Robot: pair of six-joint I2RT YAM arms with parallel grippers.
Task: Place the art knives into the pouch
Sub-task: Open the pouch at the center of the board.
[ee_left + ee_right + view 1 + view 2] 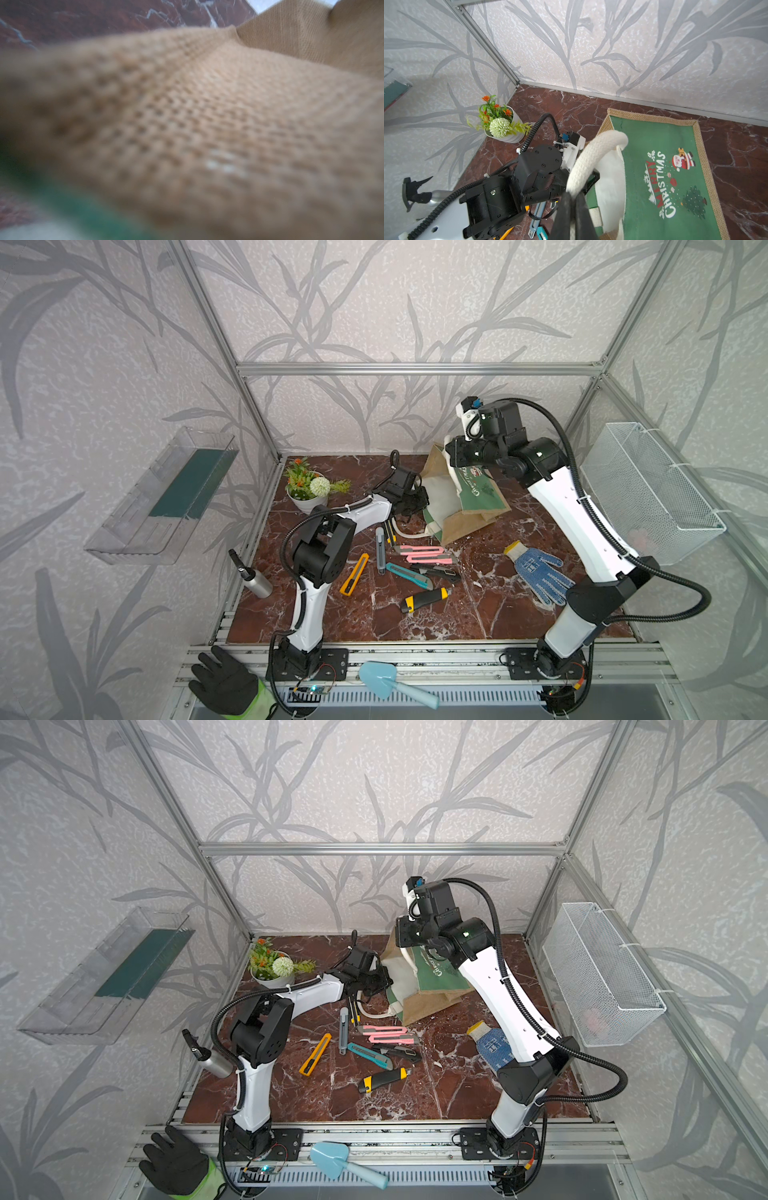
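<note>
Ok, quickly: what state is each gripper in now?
Left gripper: shut at the pouch rim; grip on it cannot be told.
Right gripper: shut on the white rope handle.

The left arm (pixel 365 510) folds at the elbow and reaches forward, low. The left tool (pixel 419 501) is closed on the rim of the pouch (pixel 478 497). The right arm (pixel 569 506) stretches up and forward, wrist raised. The right tool (pixel 572 195) is clamped on the white rope handle (pixel 591 158).

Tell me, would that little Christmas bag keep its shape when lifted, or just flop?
Probably keeps its shape: the pouch stays boxy while the right gripper pinches its rope handle. Likely light, being thin jute and seemingly empty. Its coarse weave should not slip easily.
</note>
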